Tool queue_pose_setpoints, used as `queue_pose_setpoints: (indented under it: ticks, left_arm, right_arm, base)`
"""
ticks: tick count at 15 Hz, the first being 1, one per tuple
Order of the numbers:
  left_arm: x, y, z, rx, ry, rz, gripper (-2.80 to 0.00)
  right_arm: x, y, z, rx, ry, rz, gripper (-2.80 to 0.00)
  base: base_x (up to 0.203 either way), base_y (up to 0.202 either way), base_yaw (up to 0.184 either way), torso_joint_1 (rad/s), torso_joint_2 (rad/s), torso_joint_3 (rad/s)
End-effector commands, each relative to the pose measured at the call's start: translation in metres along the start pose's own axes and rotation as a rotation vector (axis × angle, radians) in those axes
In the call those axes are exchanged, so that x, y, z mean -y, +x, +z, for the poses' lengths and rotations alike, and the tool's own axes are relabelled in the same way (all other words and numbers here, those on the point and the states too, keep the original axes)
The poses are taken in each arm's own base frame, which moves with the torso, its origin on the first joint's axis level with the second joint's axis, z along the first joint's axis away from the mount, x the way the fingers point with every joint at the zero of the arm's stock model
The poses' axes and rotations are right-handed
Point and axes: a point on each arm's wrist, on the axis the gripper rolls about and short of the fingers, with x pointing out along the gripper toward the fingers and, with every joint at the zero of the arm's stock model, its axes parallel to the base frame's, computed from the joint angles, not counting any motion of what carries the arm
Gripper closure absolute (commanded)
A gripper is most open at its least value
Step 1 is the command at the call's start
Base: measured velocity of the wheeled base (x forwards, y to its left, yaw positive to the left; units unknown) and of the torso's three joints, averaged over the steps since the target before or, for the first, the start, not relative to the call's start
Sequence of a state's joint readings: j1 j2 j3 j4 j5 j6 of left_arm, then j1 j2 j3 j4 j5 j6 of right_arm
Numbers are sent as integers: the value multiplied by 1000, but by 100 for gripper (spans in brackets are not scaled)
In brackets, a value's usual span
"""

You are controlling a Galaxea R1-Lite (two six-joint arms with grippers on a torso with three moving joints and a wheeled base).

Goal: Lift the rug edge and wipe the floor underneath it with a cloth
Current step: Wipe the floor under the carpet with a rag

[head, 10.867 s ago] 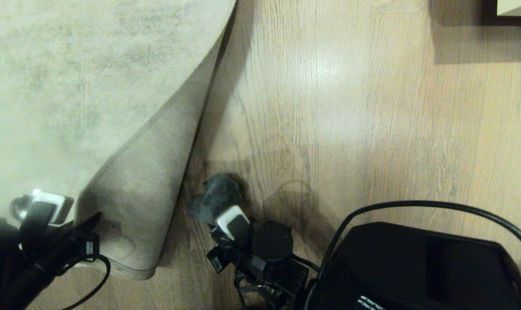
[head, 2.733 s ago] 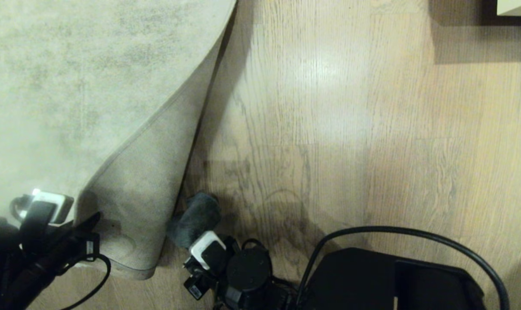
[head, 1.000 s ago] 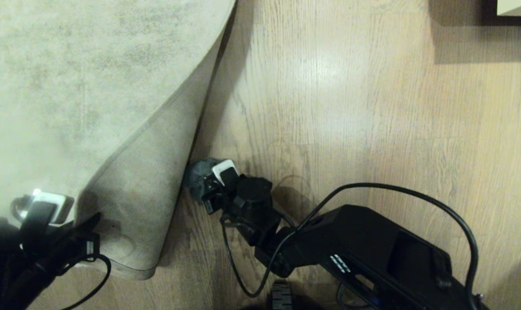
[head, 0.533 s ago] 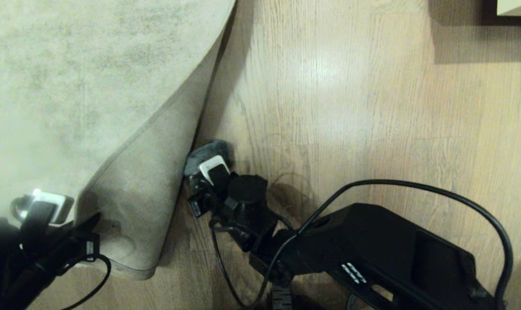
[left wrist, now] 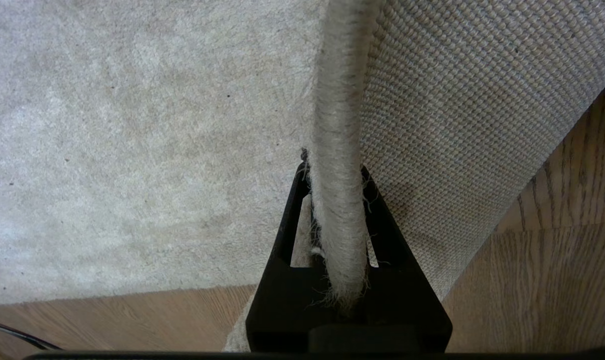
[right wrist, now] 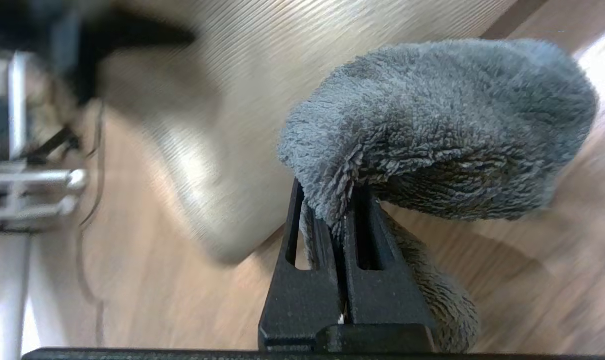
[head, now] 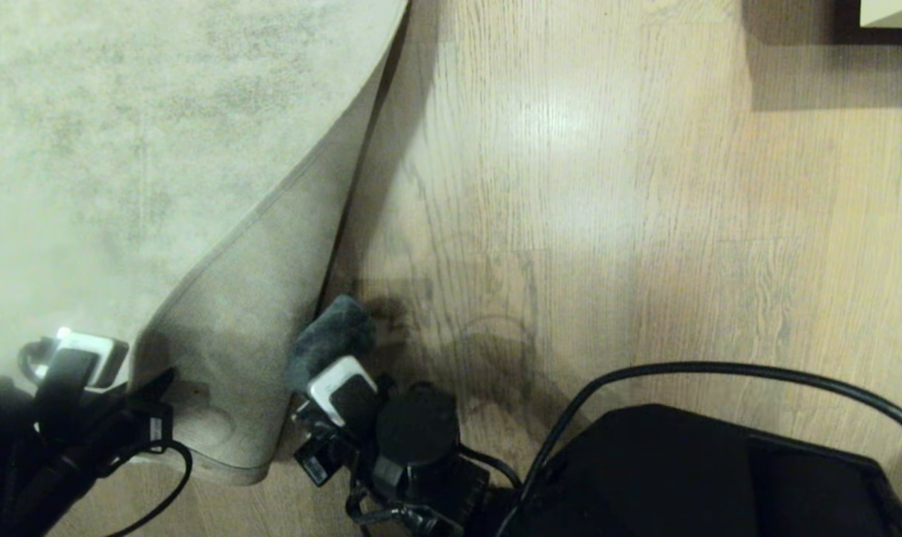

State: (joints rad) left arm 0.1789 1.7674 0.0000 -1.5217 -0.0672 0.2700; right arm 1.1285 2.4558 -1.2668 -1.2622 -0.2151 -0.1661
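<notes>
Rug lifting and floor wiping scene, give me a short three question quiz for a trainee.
1. True or false: the left gripper is shut on the rug edge.
2. What does the right gripper hold: A) slipper, B) cloth, C) cable?
3. Which side of the lifted rug corner faces up in the head view?

Key: 1. True. 2. B. 3. The woven backing, folded over beside the bare floor.

I am in a home room: a big pale rug (head: 123, 149) at ten o'clock lies on wood-plank floor (head: 607, 186).
</notes>
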Motion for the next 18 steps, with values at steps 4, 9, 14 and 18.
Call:
queue_pose_setpoints:
  ticks: [4, 9, 14, 18]
  left_arm:
    - [-2, -1, 5, 50, 5, 14, 0]
    - [-2, -1, 6, 50, 5, 19, 0]
    - [-2, -1, 6, 51, 1, 22, 0]
    - [-2, -1, 6, 50, 1, 24, 0]
  right_arm:
    - [-20, -15, -40, -39, -6, 35, 0]
    - [-25, -14, -68, -74, -11, 41, 0]
    - [-24, 1, -78, -51, 37, 21, 0]
    - [0, 17, -91, -38, 38, -41, 0]
  base:
    - [0, 0, 0, 0, 0, 0]
    - [0, 0, 0, 0, 0, 0]
    - [0, 0, 0, 0, 0, 0]
    - [0, 0, 0, 0, 0, 0]
